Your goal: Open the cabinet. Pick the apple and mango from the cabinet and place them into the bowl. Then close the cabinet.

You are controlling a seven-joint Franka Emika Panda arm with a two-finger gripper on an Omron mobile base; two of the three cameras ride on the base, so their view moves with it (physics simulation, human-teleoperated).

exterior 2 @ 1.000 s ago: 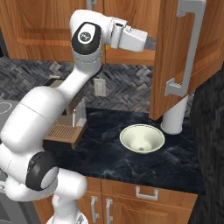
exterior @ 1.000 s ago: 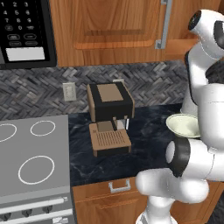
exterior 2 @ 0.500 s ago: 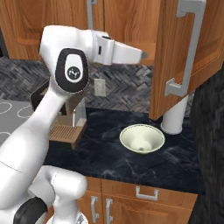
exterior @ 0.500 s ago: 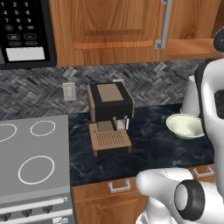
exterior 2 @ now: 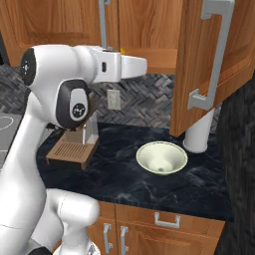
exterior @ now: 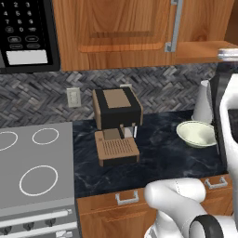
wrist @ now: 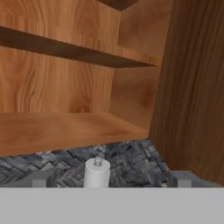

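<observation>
Since the earlier frames, our arm has swung round from the left and now reaches level toward the cabinet point(exterior 2: 149, 30), whose right door point(exterior 2: 219, 64) stands swung open toward us. Seen from the hand, we look into the open cabinet interior point(wrist: 74, 83): bare wooden shelves, with the inner face of the open door at the right. Our gripper point(wrist: 107, 180) is spread wide with nothing between its fingertips point(wrist: 41, 179). On the dark marble counter point(exterior 2: 124, 174) sits the bowl point(exterior 2: 162, 158), empty, just in front of a white paper-towel roll point(exterior 2: 198, 134). Farther left stand a brown coffee machine point(exterior: 116, 125), a grey stovetop point(exterior: 35, 167) and, above it, a black microwave point(exterior: 25, 32).
</observation>
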